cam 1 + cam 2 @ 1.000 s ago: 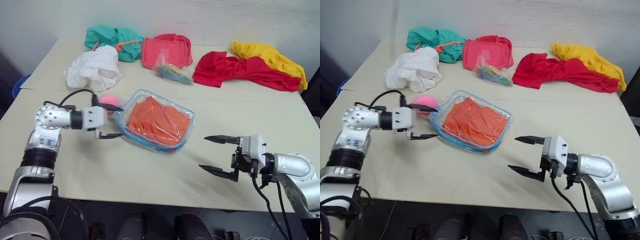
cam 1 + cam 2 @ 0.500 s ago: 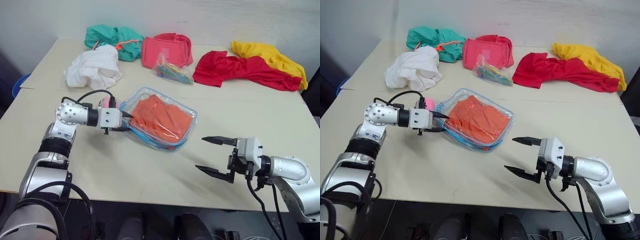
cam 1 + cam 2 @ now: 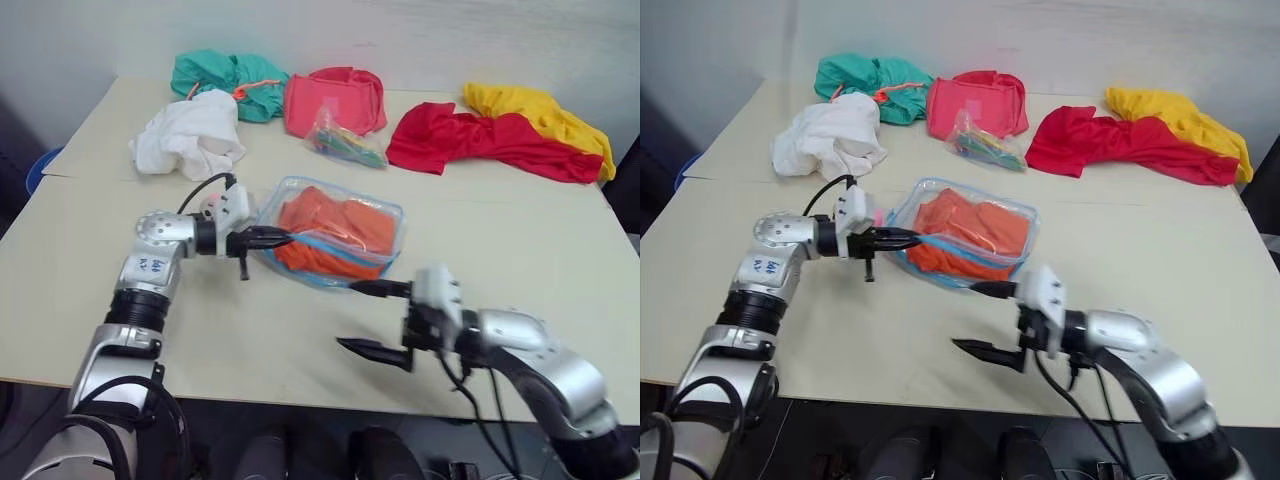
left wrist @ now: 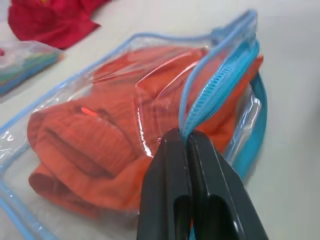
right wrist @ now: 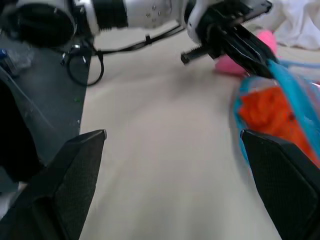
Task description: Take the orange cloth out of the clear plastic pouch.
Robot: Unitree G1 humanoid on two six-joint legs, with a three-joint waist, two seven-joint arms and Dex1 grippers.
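Left claw has pinched the clear plastic pouch trim; right claw, spread, has swung in just beside the orange cloth

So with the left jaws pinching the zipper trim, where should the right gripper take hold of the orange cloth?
Probably the cloth's folded edge behind the lifted blue zipper lip. The left gripper is shut on the clear plastic pouch at that trim. The right gripper, open at the pouch's near side, would likely come in level through that gap to pinch a fold of the orange cloth.
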